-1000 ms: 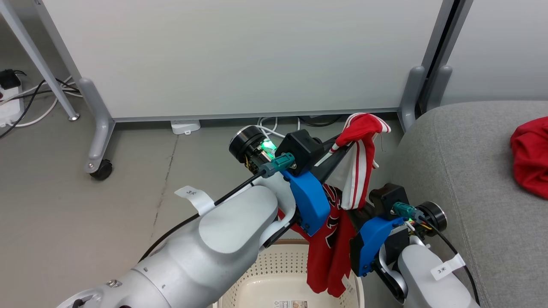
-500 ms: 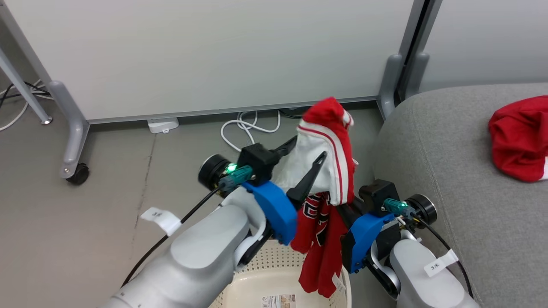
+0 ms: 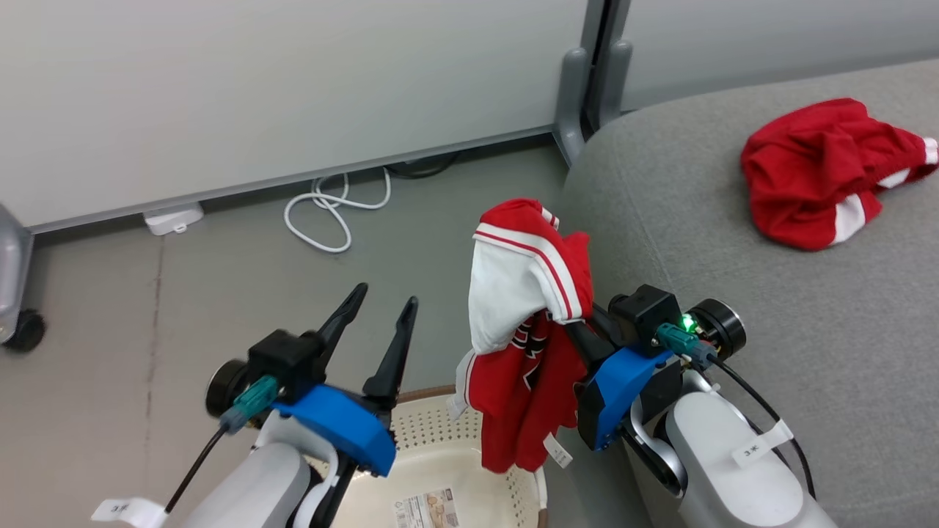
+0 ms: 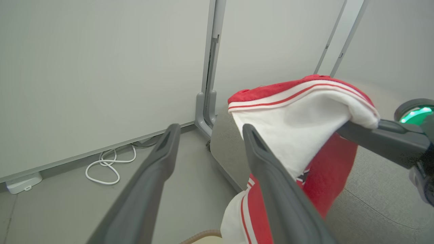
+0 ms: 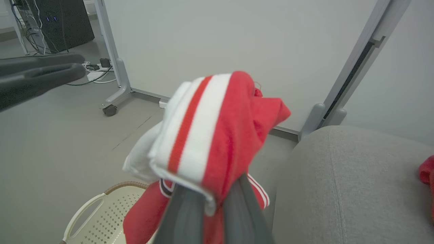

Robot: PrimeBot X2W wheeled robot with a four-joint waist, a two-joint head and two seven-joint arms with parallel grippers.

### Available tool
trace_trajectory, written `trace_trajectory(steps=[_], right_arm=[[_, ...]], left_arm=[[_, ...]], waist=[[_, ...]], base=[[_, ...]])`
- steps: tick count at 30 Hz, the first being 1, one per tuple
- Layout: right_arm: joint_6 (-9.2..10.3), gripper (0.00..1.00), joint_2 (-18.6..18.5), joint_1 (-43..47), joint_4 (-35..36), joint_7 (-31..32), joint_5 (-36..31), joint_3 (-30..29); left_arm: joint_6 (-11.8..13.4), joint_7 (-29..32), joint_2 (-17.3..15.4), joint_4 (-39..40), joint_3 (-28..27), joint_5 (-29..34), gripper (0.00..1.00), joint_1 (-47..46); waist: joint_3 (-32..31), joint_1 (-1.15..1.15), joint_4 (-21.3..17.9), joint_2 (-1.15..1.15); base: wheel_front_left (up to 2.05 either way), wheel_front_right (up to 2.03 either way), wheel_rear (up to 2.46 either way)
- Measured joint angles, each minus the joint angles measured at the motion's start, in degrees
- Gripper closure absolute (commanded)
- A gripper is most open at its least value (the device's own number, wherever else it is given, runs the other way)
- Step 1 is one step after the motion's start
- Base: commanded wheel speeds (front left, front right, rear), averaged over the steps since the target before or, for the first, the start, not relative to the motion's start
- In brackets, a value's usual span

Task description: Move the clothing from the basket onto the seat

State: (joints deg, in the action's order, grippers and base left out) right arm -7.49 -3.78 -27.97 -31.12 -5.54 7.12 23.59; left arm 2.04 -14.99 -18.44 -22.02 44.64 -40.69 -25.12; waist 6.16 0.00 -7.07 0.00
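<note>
A red jersey [image 3: 524,293] with white striped trim and black-and-white lettering hangs above the basket [image 3: 433,447], a cream perforated tub whose far part is in view. My right gripper [image 3: 579,326] is shut on the jersey [image 5: 210,135], and the fabric drapes over its fingertips. To the left of the jersey [image 4: 298,125], my left gripper [image 3: 386,295] stands open and holds nothing, apart from the cloth. Another red garment [image 3: 821,176] lies crumpled on the grey seat [image 3: 733,293] at the right.
White partition panels on grey legs stand behind, one with a caster [image 3: 26,330]. A coiled white cable [image 3: 330,213] and a white plug box [image 3: 172,218] lie on the grey floor. The right wrist view takes in a dark cabinet with cables [image 5: 57,20].
My left gripper opened, let go of the jersey and drew back down and left. The jersey now hangs from the right gripper alone. The head camera turned right, bringing more of the seat into view.
</note>
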Motion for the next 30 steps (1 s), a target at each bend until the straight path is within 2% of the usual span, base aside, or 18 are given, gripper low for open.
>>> trace_trajectory(steps=[5, 11, 24, 30], right_arm=[[0.00, 1.00, -1.0, 1.4, 4.9, 1.4, 0.5, 0.3], [0.00, 1.00, -1.8, 3.9, 10.9, 3.1, 0.6, -0.5], [0.00, 1.00, -1.7, 9.2, 17.8, 5.0, 0.4, -3.5], [0.00, 1.00, -1.4, 11.1, 18.8, 5.0, -0.1, -5.5]], left_arm=[[0.8, 0.0, -0.7, 7.2, -9.0, 4.7, 0.00, 8.6], [0.7, -0.1, 1.1, 11.7, -18.3, 10.6, 0.00, 17.6], [-3.7, -0.1, 4.0, 11.7, -26.2, 17.7, 0.00, 22.0], [-5.2, -0.1, 5.5, 11.3, -27.4, 19.9, 0.00, 22.1]], waist=[[1.2, 0.00, -4.5, 0.00], [2.4, 0.00, -10.4, 0.00], [3.8, 0.00, -20.9, 0.00], [3.2, 0.00, -23.5, 0.00]], base=[[0.00, 0.00, 0.00], [0.00, 0.00, 0.00], [0.00, 0.00, 0.00], [0.00, 0.00, 0.00]])
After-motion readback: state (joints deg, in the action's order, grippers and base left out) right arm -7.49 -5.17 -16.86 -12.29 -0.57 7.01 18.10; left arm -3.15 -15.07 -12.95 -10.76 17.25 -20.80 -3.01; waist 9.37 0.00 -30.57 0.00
